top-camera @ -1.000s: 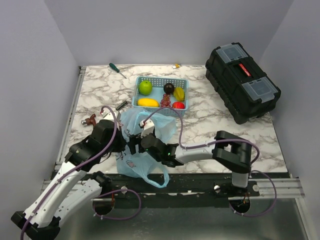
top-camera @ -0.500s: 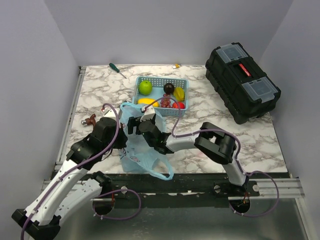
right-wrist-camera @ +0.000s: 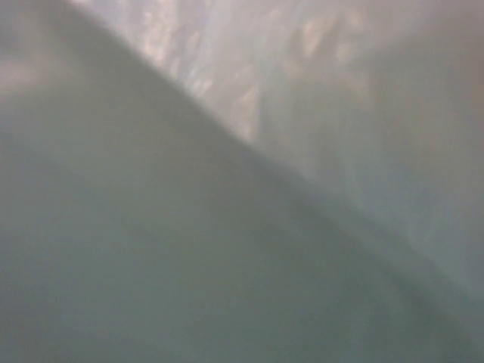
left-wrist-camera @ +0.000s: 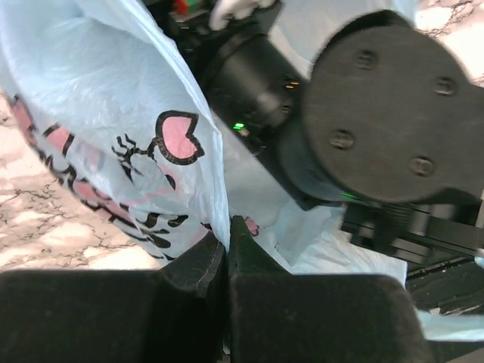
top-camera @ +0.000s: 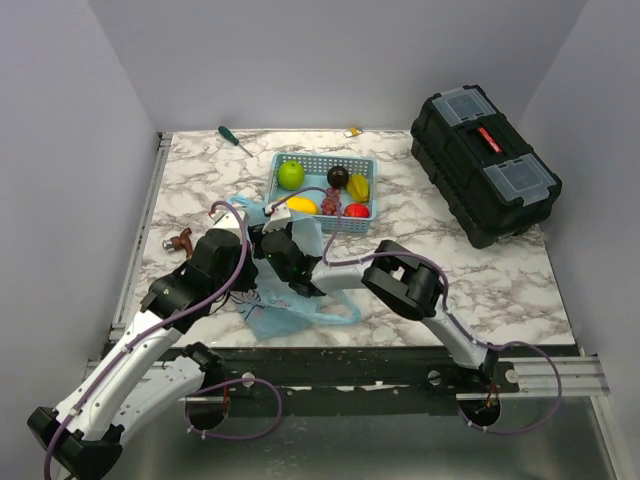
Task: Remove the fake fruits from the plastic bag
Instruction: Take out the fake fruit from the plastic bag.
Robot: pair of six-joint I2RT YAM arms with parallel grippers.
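The plastic bag [top-camera: 298, 312] lies crumpled on the marble table [top-camera: 420, 245] near its front edge, at 7 o'clock from the table centre, with its pink-and-black print visible in the left wrist view. What it contains cannot be seen. The left gripper [left-wrist-camera: 228, 227] is clamped tight on a fold of the bag's film at the bag's 9 o'clock side, jaws pressed together with the film between them. The right gripper [top-camera: 272, 248] enters the bag from 3 o'clock. Its fingers are buried in the film, and the right wrist view shows only blurred pale plastic, so whether they are spread or closed cannot be told. At 12 o'clock from the bag, just beside it, stands a light-blue basket [top-camera: 325, 160] holding the fake fruits [top-camera: 291, 175]: a green apple, a yellow piece, purple grapes, a dark plum, a yellow star shape and a red one. A black toolbox [top-camera: 485, 165] sits at 2 o'clock, well apart. A green-handled screwdriver [top-camera: 235, 140] lies at 11 o'clock near the far edge.
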